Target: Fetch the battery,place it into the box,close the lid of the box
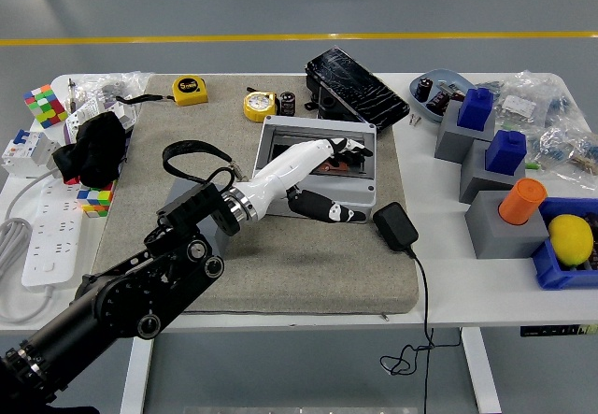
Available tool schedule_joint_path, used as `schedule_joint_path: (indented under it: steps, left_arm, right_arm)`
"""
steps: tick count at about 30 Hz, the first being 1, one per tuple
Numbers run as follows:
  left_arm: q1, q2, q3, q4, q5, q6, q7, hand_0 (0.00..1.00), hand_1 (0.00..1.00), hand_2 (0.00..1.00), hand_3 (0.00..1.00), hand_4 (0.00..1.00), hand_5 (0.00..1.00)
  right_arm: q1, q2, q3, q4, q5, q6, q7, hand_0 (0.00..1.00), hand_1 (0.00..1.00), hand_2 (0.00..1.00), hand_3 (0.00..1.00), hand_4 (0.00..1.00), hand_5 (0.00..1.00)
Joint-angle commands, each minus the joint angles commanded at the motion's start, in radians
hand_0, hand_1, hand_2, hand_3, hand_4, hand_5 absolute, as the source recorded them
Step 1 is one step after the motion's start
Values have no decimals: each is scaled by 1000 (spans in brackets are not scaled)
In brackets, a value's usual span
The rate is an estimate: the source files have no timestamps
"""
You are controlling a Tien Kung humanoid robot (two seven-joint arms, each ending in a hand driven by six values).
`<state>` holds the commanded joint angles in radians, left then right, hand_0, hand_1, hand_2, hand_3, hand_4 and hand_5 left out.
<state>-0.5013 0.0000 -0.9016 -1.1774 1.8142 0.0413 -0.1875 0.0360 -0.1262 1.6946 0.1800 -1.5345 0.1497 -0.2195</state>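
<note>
Box interior perhaps hidden by hand.

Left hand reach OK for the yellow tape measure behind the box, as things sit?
Probably yes. The left hand is over the open grey box; the yellow tape measure sits just beyond the box's far-left corner, with nothing between them, only a small black cylinder beside it.

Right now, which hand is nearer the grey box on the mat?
Left. The left hand lies across the grey box, fingers over its open interior. The right hand is not in view.
</note>
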Motion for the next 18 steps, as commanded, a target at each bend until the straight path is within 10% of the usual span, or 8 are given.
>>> schedule_joint_path:
  steps: [18]
  left_arm:
    - [244, 0, -371, -205, -274, 42, -80, 609, 711, 723, 772, 998, 285]
  right_arm:
    - [8, -17, -15, 0, 21, 0, 14, 821, 760, 770, 791, 998, 600]
